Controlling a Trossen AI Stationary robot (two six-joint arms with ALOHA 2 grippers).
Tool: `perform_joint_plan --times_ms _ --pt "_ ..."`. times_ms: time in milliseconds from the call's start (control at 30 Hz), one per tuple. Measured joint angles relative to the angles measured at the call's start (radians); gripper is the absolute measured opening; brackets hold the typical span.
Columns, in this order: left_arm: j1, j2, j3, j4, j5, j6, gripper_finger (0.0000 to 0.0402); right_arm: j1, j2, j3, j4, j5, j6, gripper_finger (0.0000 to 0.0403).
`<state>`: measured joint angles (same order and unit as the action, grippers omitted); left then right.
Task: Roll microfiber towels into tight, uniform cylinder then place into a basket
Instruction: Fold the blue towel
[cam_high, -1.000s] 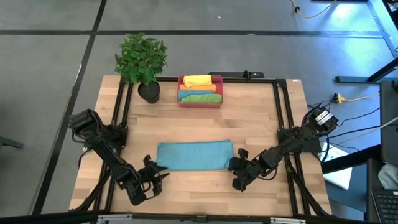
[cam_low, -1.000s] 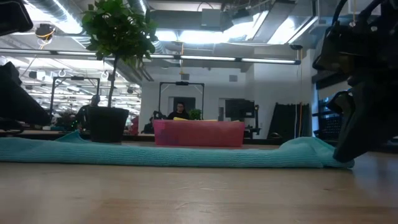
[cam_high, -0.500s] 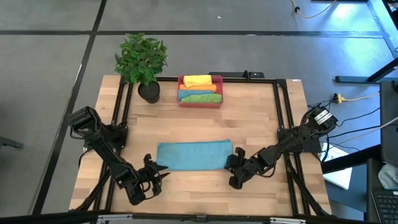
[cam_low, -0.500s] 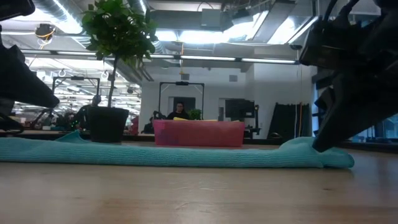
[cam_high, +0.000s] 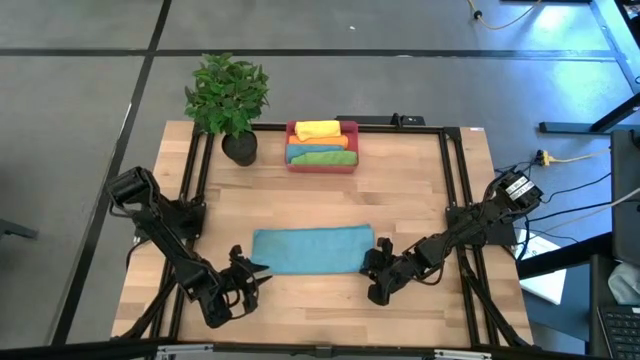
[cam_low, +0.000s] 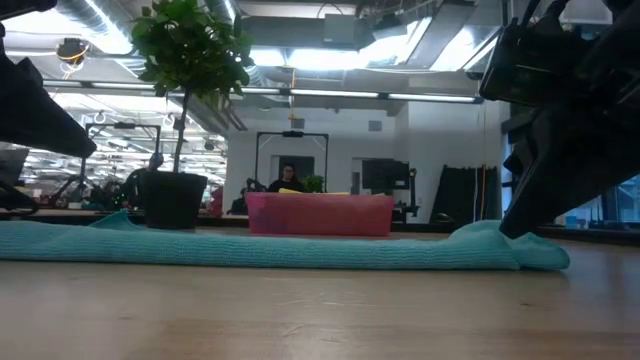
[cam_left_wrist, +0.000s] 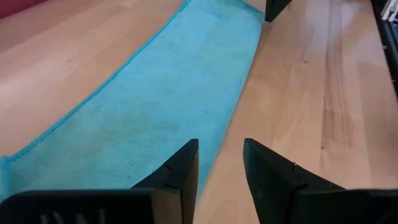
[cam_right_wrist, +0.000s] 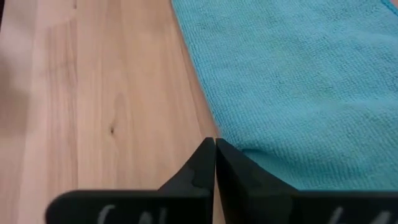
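Observation:
A teal-blue towel (cam_high: 312, 249) lies flat on the table's middle, folded into a long strip; its right end (cam_low: 490, 240) humps up a little. My left gripper (cam_left_wrist: 221, 165) is open at the strip's near left corner (cam_high: 256, 271), one finger over the towel's edge, nothing between the fingers. My right gripper (cam_right_wrist: 215, 149) is shut, its tips at the near right corner (cam_high: 372, 270). The red-pink basket (cam_high: 291, 147) at the far side holds rolled yellow, teal, green and orange towels. My right gripper's shut fingertips (cam_right_wrist: 205, 158) slant down at the towel's near edge (cam_right_wrist: 227, 142) by its right end. I cannot tell whether they touch the cloth. My left gripper touches nothing that I can see.
A potted plant (cam_high: 228, 100) stands left of the basket at the far edge. Black frame rails (cam_high: 445, 180) run along the table's left, right and far sides. Bare wood (cam_high: 310, 310) lies between the towel and the near edge.
My right gripper has tipped and shifted slightly toward the table's left, its fingertips rising from the table to the towel's right end. It stays shut. The towel lies as before.

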<state>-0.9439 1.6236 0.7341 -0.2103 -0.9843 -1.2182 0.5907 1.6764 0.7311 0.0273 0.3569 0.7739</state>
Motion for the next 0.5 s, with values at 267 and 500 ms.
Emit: perform_joint_plan --times_ms 267,500 --pt "0.019 0.000 0.000 -0.134 0.060 -0.085 0.0114 0.000 0.000 0.000 -0.042 -0.001 0.008 0.0016" --pt "0.041 0.041 0.000 -0.134 0.141 -0.102 0.0111 0.000 0.000 0.000 -0.054 -0.002 0.020 0.0016"
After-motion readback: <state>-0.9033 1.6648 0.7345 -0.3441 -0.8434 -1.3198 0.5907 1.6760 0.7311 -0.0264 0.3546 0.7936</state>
